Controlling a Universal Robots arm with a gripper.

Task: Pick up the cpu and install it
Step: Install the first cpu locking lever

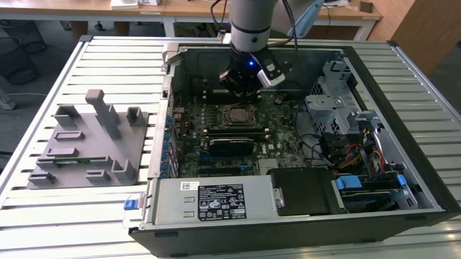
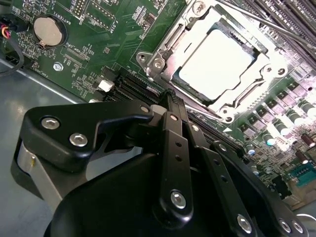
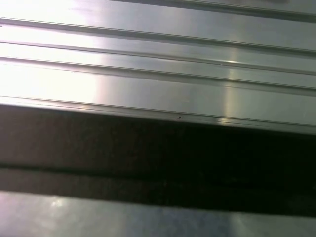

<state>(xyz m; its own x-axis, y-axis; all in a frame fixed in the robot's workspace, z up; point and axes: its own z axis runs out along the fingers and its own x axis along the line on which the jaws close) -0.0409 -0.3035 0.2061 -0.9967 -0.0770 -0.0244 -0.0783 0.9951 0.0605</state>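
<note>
The cpu (image 2: 222, 66), a flat square chip with a shiny silver lid, lies seated in the metal socket frame (image 2: 163, 59) on the green motherboard (image 2: 98, 44). In the exterior view the cpu (image 1: 238, 115) sits in the middle of the board inside the open computer case (image 1: 425, 178). My gripper (image 1: 241, 89) hangs just above the board on the far side of the socket, apart from the chip. In the second wrist view the black fingers of the gripper (image 2: 170, 96) meet at their tips, shut with nothing between them.
A grey plastic fixture (image 1: 83, 143) stands on the slatted table at the exterior view's left. Inside the case are a power supply (image 1: 216, 199), a drive cage (image 1: 338, 102), coloured cables (image 1: 353, 156) and a black block (image 1: 230, 144) near the socket. Table slats (image 3: 158, 74) appear in the first wrist view.
</note>
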